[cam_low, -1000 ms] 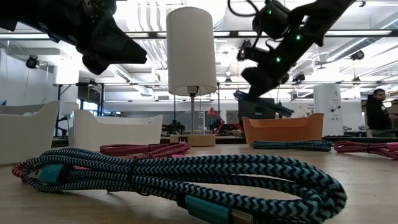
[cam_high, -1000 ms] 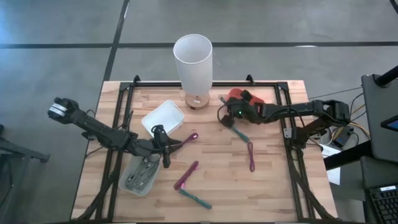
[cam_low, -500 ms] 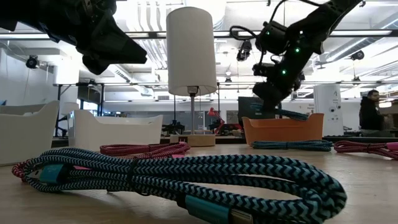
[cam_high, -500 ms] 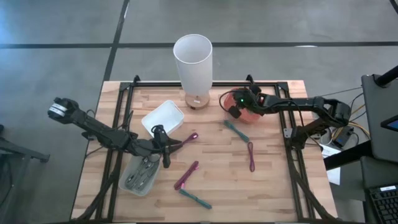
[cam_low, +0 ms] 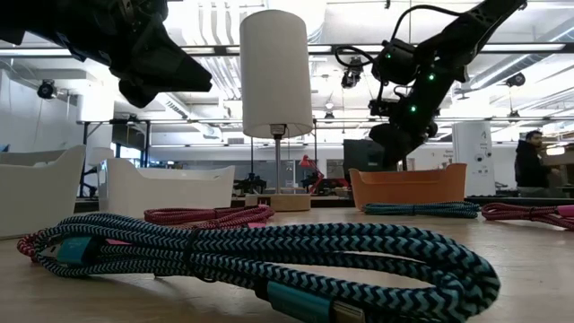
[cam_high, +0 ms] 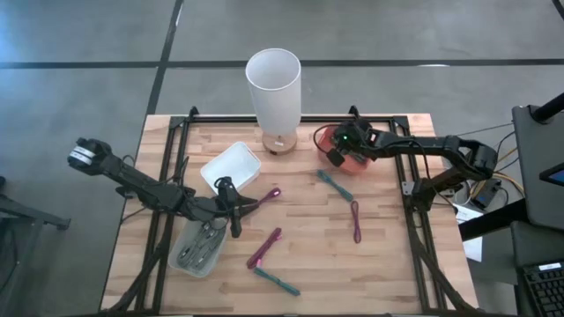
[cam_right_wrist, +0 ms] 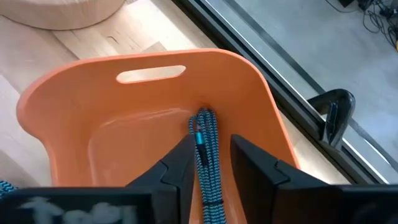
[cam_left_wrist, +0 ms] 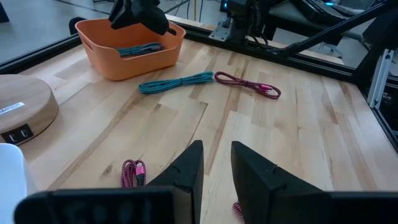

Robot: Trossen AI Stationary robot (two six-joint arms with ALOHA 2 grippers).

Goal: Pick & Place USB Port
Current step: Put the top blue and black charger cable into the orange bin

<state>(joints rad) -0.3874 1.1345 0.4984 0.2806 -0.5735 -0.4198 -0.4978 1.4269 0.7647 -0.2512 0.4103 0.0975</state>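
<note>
My right gripper (cam_high: 338, 148) hovers over the orange bin (cam_high: 357, 163) at the table's far right, its tips just above the rim (cam_low: 395, 154). It is open. A teal braided cable (cam_right_wrist: 205, 155) lies in the bin below and between the fingers; it also shows in the left wrist view (cam_left_wrist: 140, 48). My left gripper (cam_high: 234, 211) waits open above the table's left middle, near a magenta cable (cam_high: 269, 194). The lamp (cam_high: 273, 84) stands at the far edge on a wooden base with USB ports (cam_left_wrist: 18, 112). My right gripper stands with its fingers (cam_right_wrist: 180, 168) on either side of the teal cable's near stretch (cam_right_wrist: 208, 180), pointing down into the bin. Orange shows beside the cable. Whether a finger touches it I cannot tell.
Loose cables lie on the table: teal (cam_high: 333, 185), magenta (cam_high: 355, 220), magenta (cam_high: 264, 248), teal (cam_high: 278, 280). A white bin (cam_high: 231, 169) and a clear bin of cables (cam_high: 198, 246) sit at the left. A black frame (cam_high: 405, 176) borders the table.
The right gripper carried the teal cable from above the table's middle toward the far right, over the orange bin, and came down. The cable, which hung below the fingers and above the rim, has sunk into the bin.
</note>
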